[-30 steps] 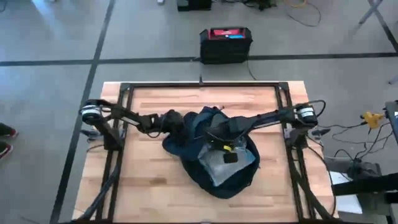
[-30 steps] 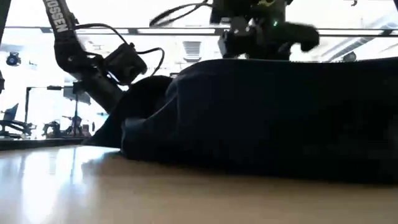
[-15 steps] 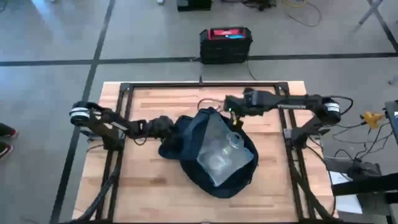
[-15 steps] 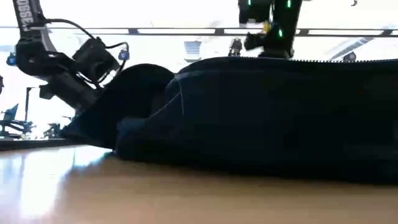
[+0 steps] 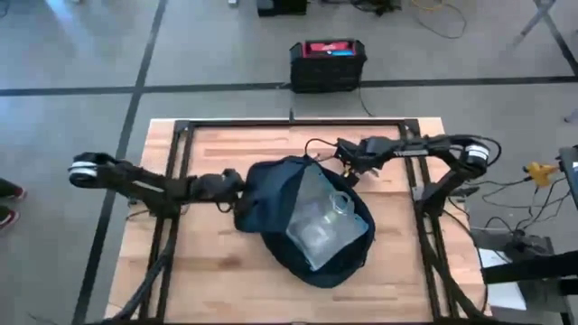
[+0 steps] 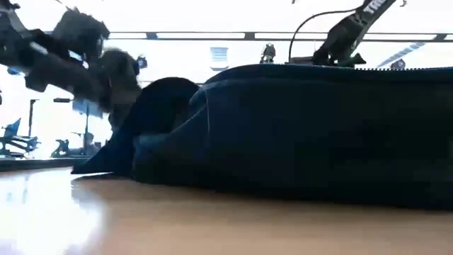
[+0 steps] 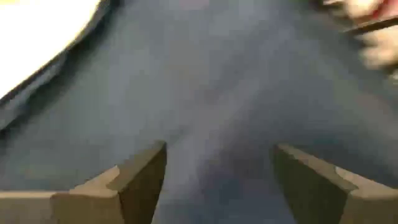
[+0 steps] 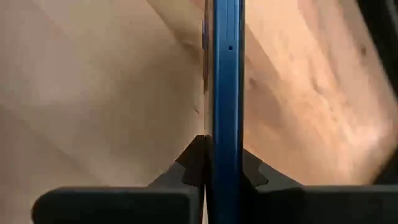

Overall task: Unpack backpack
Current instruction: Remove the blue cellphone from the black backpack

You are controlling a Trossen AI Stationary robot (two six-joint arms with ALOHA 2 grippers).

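Since the earlier frame, right gripper [image 5: 344, 166] has left the backpack [image 5: 271, 194] interior and sits over bare worktop [image 5: 388, 271] beside it, jaws pinching a thin blue slab [image 8: 226, 93] edge-on. Backpack lies mid-worktop, open, with a clear bag [image 5: 318, 221] inside. Left gripper [image 5: 237, 185], jaws spread, meets its side.
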